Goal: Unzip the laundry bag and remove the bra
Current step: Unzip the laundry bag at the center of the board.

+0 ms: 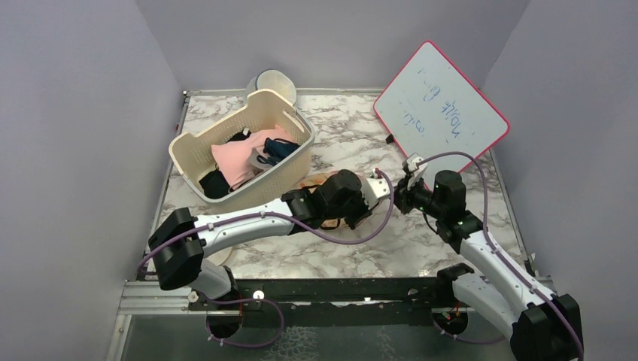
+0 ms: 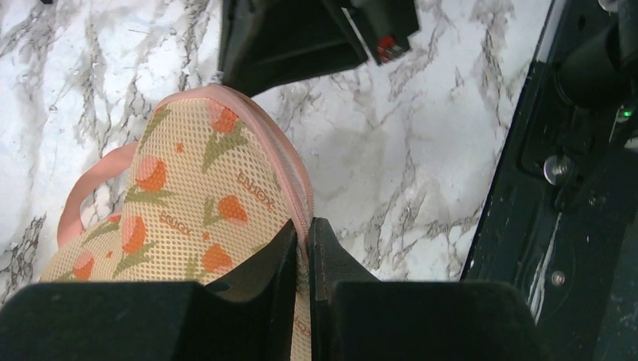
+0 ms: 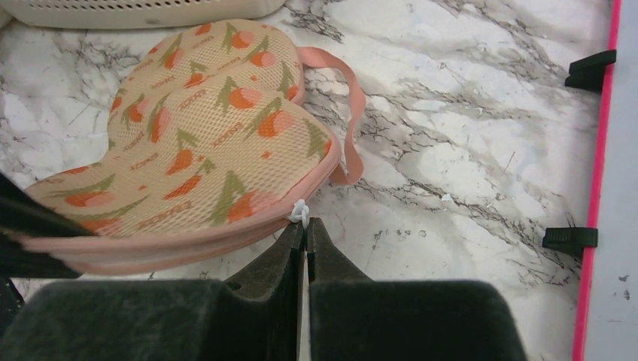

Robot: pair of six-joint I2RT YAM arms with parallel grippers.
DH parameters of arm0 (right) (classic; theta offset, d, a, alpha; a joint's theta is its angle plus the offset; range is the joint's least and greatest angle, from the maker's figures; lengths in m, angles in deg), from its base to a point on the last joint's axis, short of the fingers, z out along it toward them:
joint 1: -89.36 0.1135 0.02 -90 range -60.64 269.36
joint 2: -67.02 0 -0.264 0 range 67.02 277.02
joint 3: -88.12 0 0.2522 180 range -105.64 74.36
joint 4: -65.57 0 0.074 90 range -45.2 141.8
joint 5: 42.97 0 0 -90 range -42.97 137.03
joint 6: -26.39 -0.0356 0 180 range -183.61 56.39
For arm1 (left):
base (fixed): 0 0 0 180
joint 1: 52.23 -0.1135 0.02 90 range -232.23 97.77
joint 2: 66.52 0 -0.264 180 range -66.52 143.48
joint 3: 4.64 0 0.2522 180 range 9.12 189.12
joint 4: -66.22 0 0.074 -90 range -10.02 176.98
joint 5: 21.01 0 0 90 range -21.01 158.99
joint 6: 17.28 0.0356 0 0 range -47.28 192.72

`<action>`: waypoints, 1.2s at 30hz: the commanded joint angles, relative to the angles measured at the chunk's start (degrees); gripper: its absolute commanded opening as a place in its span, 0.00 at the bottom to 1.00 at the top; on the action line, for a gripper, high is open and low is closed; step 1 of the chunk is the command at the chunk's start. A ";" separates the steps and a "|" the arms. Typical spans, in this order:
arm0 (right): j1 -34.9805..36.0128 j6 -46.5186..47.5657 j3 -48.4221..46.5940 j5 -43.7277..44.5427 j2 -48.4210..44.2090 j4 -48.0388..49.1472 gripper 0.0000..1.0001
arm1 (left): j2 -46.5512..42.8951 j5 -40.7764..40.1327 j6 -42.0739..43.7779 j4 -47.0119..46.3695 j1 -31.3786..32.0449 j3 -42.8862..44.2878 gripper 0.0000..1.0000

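Both arms were in over the middle of the counter (image 1: pixel 342 128), meeting at the laundry bag (image 3: pixel 195 128). The bag was held up by its zip edge off the marble, just near-right of the cream basket (image 1: pixel 226 135). In the top view it was mostly hidden under the left arm.

The left pincer (image 2: pixel 303 229) was clamped on the bag's pink edging, fingers together w/ the rim pinched btwn them. Mesh and orange-green print spread away on one side of it.

The right pincer (image 3: pixel 305 226) sat on the right side, tips squeezed together on the little white zip pull (image 3: pixel 299 211) at the bag's edge. The zip line along that edge looked closed, as far as the wrist view showed. A pink loop strap (image 3: pixel 347 113) curled off the bag onto the marble, lying slack.

The two pincers sat v. close, nearly nose to nose, w/ the bag's edge btwn them.

In the basket there was a pink garment (image 1: pixel 237 162) w/ a dark blue garment (image 1: pixel 280 147) beside it. A black garment (image 1: pixel 214 184) lay at the near end. Behind the basket stood a white round tub (image 1: pixel 272 79).

At far right a pink-framed whiteboard (image 1: pixel 440 105) leaned tilted. It had scribbles on it, too small to read.
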 commanded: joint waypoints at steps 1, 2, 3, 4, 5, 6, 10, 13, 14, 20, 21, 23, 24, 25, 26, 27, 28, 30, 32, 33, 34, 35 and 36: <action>-0.22 -0.69 0.22 1.86 4.20 7.67 0.01 | -2.90 5.50 3.59 -2.44 1.34 -3.65 0.00; -0.24 -0.95 0.53 1.58 5.69 9.71 0.01 | -2.80 5.92 3.50 -2.95 1.59 -4.23 0.00; -0.24 -0.85 0.57 1.47 7.26 11.50 0.01 | -2.62 6.10 3.42 -3.29 1.84 -4.78 0.00; -0.25 -0.67 0.54 1.44 8.84 12.89 0.01 | -2.53 6.07 3.26 -3.42 1.95 -5.32 0.00; -0.25 -0.62 0.54 1.34 10.52 14.75 0.01 | -2.35 6.04 2.99 -3.76 2.07 -6.18 0.00; -0.25 -0.58 0.56 1.06 11.83 16.06 0.01 | -2.37 6.10 2.71 -4.12 2.36 -7.44 0.00; -0.18 0.91 2.59 -3.67 12.76 22.00 0.01 | -2.24 7.50 0.48 -5.80 2.77 -11.52 0.00; -0.16 1.14 4.80 -5.36 10.21 24.18 0.01 | -0.85 7.73 -1.79 -4.02 2.80 -11.43 0.19; -0.16 1.14 5.14 -5.49 9.39 23.77 0.01 | -0.74 7.44 -2.70 -4.04 2.82 -11.41 0.30; -0.16 -0.37 6.71 -9.11 3.62 19.23 0.01 | 0.92 6.11 -6.17 -3.60 2.76 -5.30 0.62; -0.16 -0.41 6.88 -9.25 2.01 17.96 0.01 | 1.84 5.42 -6.67 -2.53 2.76 -2.93 0.64; -0.16 -0.48 6.97 -9.36 -1.32 15.71 0.01 | 4.58 3.01 -8.12 0.13 2.74 2.04 0.65; -0.16 -0.48 6.89 -9.27 -3.38 14.66 0.01 | 6.19 1.66 -9.25 1.58 2.66 4.42 0.65; -0.16 -0.56 6.79 -9.26 -4.63 13.65 0.01 | 7.78 0.62 -10.36 2.80 2.53 6.98 0.65; -0.16 -0.79 6.78 -9.48 -5.53 12.97 0.01 | 9.13 -0.07 -11.48 3.68 2.38 9.05 0.65; -0.16 -0.88 6.77 -9.85 -6.22 12.43 0.01 | 10.19 -0.46 -12.45 4.04 2.16 10.40 0.65; -0.16 -1.06 6.80 -9.80 -6.88 12.38 0.01 | 10.93 -0.55 -13.06 4.10 1.98 11.32 0.65; -0.21 -1.31 6.74 -9.52 -7.46 12.03 0.01 | 11.72 -1.29 -13.70 3.73 1.78 12.22 0.62; -0.16 -1.10 6.53 -9.77 -7.14 11.80 0.01 | 11.84 -2.28 -13.89 3.66 1.58 12.44 0.54; -0.16 -1.09 6.45 -9.96 -6.90 11.82 0.01 | 11.61 -2.76 -14.05 3.67 1.46 12.22 0.52; -0.16 -1.05 6.43 -10.03 -6.76 11.91 0.01 | 11.26 -3.25 -14.42 3.66 1.23 11.92 0.49; -0.16 -1.06 6.43 -9.98 -6.70 12.01 0.01 | 10.87 -3.85 -14.78 3.84 0.97 11.69 0.46; -0.16 -1.06 6.46 -9.83 -6.57 12.26 0.01 | 10.42 -4.68 -15.26 4.12 0.78 11.37 0.44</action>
